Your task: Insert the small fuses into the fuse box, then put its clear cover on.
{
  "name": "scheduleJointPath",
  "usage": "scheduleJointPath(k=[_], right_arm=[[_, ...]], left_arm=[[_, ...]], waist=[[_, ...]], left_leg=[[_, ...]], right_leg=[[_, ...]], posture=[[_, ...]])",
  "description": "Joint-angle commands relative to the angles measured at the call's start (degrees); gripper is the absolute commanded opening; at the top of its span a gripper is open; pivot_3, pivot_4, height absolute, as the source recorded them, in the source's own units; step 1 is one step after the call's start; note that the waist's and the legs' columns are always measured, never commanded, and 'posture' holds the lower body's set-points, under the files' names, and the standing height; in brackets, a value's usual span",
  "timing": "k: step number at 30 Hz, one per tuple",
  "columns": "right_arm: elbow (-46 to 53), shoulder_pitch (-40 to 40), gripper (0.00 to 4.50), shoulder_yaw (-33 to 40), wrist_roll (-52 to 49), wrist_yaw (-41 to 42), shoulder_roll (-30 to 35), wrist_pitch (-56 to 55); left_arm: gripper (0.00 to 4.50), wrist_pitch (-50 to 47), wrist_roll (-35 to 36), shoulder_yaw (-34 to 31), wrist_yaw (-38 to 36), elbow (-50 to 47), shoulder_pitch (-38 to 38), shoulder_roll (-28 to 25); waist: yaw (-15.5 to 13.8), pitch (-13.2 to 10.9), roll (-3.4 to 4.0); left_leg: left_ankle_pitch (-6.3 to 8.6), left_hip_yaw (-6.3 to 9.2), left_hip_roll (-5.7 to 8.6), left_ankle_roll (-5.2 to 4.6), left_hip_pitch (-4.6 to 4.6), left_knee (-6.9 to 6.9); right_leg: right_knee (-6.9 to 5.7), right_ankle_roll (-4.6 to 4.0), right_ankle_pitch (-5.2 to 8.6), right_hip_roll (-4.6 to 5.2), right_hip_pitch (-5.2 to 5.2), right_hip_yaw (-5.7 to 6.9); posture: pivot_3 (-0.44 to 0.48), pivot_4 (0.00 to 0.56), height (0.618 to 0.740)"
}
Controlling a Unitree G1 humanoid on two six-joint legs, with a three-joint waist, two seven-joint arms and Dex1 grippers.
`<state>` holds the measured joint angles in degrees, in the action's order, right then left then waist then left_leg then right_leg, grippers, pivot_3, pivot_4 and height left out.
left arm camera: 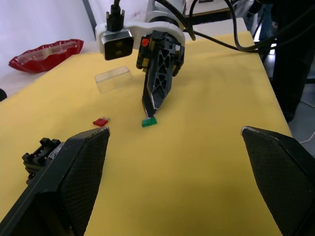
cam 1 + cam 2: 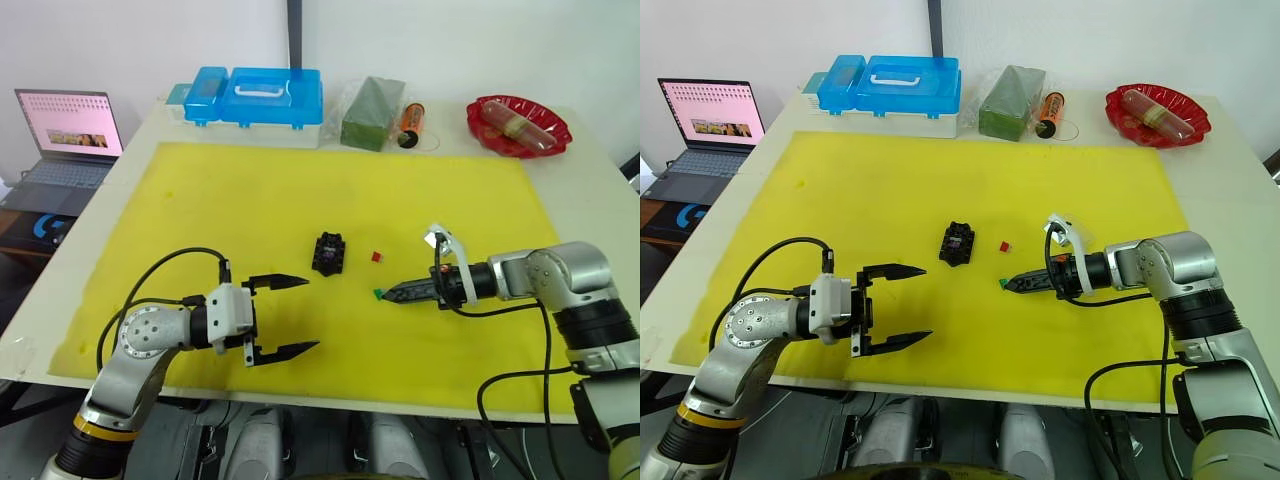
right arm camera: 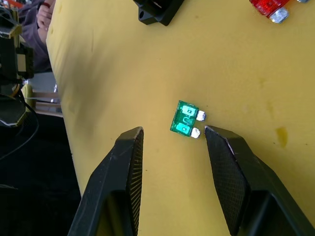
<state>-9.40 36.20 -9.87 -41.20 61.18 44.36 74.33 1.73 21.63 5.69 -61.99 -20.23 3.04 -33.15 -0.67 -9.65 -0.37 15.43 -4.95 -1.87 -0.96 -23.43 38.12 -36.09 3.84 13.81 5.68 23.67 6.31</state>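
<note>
The black fuse box point(image 2: 329, 253) sits in the middle of the yellow mat point(image 2: 250, 200). A red fuse point(image 2: 376, 256) lies just right of it. A green fuse point(image 3: 185, 119) lies flat on the mat a little nearer, right at the tips of my right gripper point(image 3: 172, 130). That gripper is low over the mat and open, with nothing between its fingers. The clear cover point(image 1: 113, 79) lies on the mat beside the right wrist. My left gripper point(image 2: 312, 313) hovers wide open and empty, near the mat's front edge, left of the fuse box.
Along the table's back edge stand a blue plastic case point(image 2: 260, 95), a green wrapped block point(image 2: 372, 112), an orange cylinder point(image 2: 411, 120) and a red dish point(image 2: 518, 125). A laptop point(image 2: 68, 135) stands off the table's left side.
</note>
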Motion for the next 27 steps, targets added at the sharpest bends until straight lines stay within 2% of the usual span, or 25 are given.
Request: scheduleJointPath(k=[1, 4, 14, 20, 27], right_arm=[[-0.6, 0.6, 2.02, -0.9, -0.1, 2.4, -0.8, 0.1], [0.2, 0.6, 2.02, -1.1, -1.4, 4.6, -1.0, 1.4], [-4.2, 1.4, 2.02, -0.2, 1.8, 0.7, -4.9, 1.9], [-4.7, 0.0, 2.02, 0.6, 2.1, -0.5, -4.7, 3.0], [-8.6, 0.1, 2.02, 9.1, 1.2, -7.9, -10.6, 8.4]], left_arm=[[4.50, 1.2, -0.5, 0.4, 0.3, -0.7, -0.2, 0.0], [4.50, 1.1, -0.3, 0.4, 0.3, -1.2, -0.6, -0.3], [4.50, 1.1, -0.4, 0.5, 0.2, -1.0, -0.8, -0.4], [4.50, 1.6, -0.3, 0.3, -0.1, -0.3, -1.2, -0.5], [4.50, 2.5, -0.8, 0.8, -0.1, 0.8, -1.2, -0.2]], waist=[[0.0, 0.0, 0.00], [0.0, 0.0, 0.00], [0.1, 0.0, 0.00], [0.1, 0.0, 0.01], [0.2, 0.1, -0.06]], left_leg=[[0.00, 0.00, 0.00, 0.00, 0.00, 0.00], [0.00, 0.01, -0.01, 0.00, 0.00, 0.00], [0.00, 0.01, -0.03, 0.00, 0.00, 0.00], [0.00, 0.01, -0.03, 0.00, 0.02, 0.00], [0.00, 0.02, -0.03, 0.00, 0.06, 0.03]], right_leg=[[0.00, 0.00, 0.00, 0.00, 0.00, 0.00], [0.00, 0.00, 0.00, -0.02, 0.01, 0.00], [0.00, 0.00, 0.00, -0.02, 0.00, 0.00], [-0.01, 0.00, 0.00, -0.02, -0.01, 0.00], [-0.01, -0.01, 0.00, -0.02, -0.06, 0.01]], posture=[[0.000, 0.150, 0.740], [0.000, 0.150, 0.740], [0.000, 0.150, 0.740], [0.000, 0.150, 0.740], [0.000, 0.150, 0.740]])
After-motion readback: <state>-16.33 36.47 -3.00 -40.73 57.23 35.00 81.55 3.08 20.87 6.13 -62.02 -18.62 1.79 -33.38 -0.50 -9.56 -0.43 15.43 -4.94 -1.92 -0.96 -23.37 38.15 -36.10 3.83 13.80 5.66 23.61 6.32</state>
